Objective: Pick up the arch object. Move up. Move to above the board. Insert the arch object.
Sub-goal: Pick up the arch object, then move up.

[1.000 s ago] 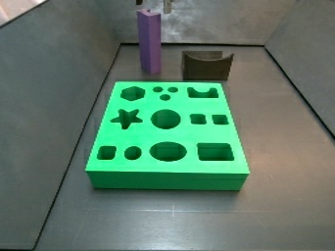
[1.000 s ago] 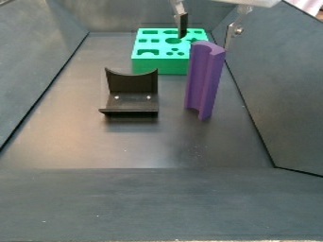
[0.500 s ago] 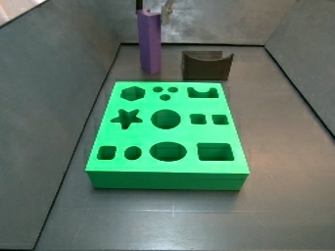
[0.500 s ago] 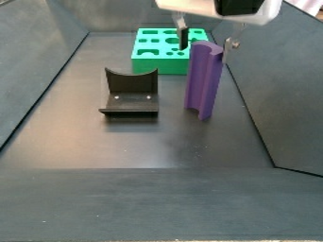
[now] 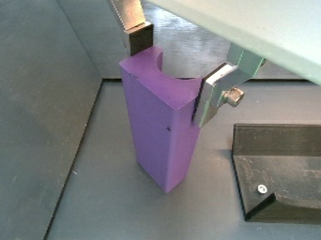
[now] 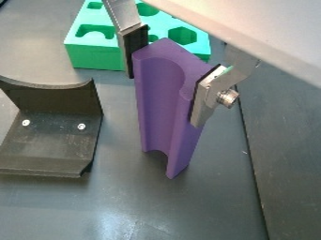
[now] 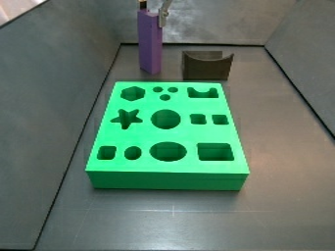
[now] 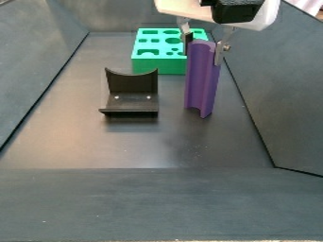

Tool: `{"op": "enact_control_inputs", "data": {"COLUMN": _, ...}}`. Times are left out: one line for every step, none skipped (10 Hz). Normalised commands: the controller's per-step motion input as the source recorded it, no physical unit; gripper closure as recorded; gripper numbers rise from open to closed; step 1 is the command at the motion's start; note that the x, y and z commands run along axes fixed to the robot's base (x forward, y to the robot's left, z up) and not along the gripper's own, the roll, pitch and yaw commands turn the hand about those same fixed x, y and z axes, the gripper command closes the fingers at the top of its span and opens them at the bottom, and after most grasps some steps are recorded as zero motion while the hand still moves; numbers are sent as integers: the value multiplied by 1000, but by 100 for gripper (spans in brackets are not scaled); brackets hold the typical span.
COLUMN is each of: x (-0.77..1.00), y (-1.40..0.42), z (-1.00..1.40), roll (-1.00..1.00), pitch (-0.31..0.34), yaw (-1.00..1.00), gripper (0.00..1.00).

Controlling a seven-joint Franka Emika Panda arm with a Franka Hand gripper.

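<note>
The arch object (image 7: 151,44) is a tall purple block standing upright on the dark floor behind the board's far left corner. It also shows in a side view (image 8: 202,80) and fills both wrist views (image 5: 163,122) (image 6: 170,103). My gripper (image 8: 206,40) is down over its top end. In both wrist views the gripper (image 5: 175,73) (image 6: 170,82) is closing, with one silver finger against each side of the block's top. The board (image 7: 144,137), a bright green slab with shaped holes, lies flat mid-floor.
The fixture (image 8: 128,93), a dark bracket with a curved notch, stands on the floor beside the arch object, also seen at the back right (image 7: 207,65). Grey walls slope up around the floor on all sides.
The gripper has come down from above the arch object until its fingers straddle the block's top. The block has turned slightly; the board has not moved.
</note>
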Motion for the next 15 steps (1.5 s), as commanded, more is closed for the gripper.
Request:
{"op": "enact_control_inputs", "data": {"x": 0, "y": 0, "z": 0, "roll": 0, "pitch": 0, "yaw": 0, "gripper": 100}}
{"op": "enact_control_inputs", "data": {"x": 0, "y": 0, "z": 0, "roll": 0, "pitch": 0, "yaw": 0, "gripper": 100}}
{"op": "enact_control_inputs", "data": {"x": 0, "y": 0, "z": 0, "roll": 0, "pitch": 0, "yaw": 0, "gripper": 100}}
{"op": "enact_control_inputs", "data": {"x": 0, "y": 0, "z": 0, "roll": 0, "pitch": 0, "yaw": 0, "gripper": 100}}
{"op": "enact_control_inputs", "data": {"x": 0, "y": 0, "z": 0, "roll": 0, "pitch": 0, "yaw": 0, "gripper": 100}}
{"op": "enact_control_inputs", "data": {"x": 0, "y": 0, "z": 0, "roll": 0, "pitch": 0, "yaw": 0, "gripper": 100}}
{"op": "enact_control_inputs", "data": {"x": 0, "y": 0, "z": 0, "roll": 0, "pitch": 0, "yaw": 0, "gripper": 100}}
{"op": "enact_control_inputs", "data": {"x": 0, "y": 0, "z": 0, "roll": 0, "pitch": 0, "yaw": 0, "gripper": 100}}
{"op": "enact_control_inputs", "data": {"x": 0, "y": 0, "z": 0, "roll": 0, "pitch": 0, "yaw": 0, "gripper": 100}}
{"op": "enact_control_inputs", "data": {"x": 0, "y": 0, "z": 0, "roll": 0, "pitch": 0, "yaw": 0, "gripper": 100}}
{"op": "enact_control_inputs", "data": {"x": 0, "y": 0, "z": 833, "roll": 0, "pitch": 0, "yaw": 0, "gripper": 100}}
{"op": "enact_control_inputs", "data": {"x": -102, "y": 87, "z": 757, "roll": 0, "pitch": 62, "yaw": 37, "gripper": 100}}
{"op": "enact_control_inputs", "data": {"x": -91, "y": 64, "z": 639, "roll": 4, "pitch": 73, "yaw": 24, "gripper": 100}}
{"op": "enact_control_inputs", "data": {"x": -47, "y": 33, "z": 435, "roll": 14, "pitch": 67, "yaw": 7, "gripper": 100}}
{"op": "enact_control_inputs", "data": {"x": -29, "y": 29, "z": 324, "roll": 19, "pitch": 68, "yaw": 2, "gripper": 100}}
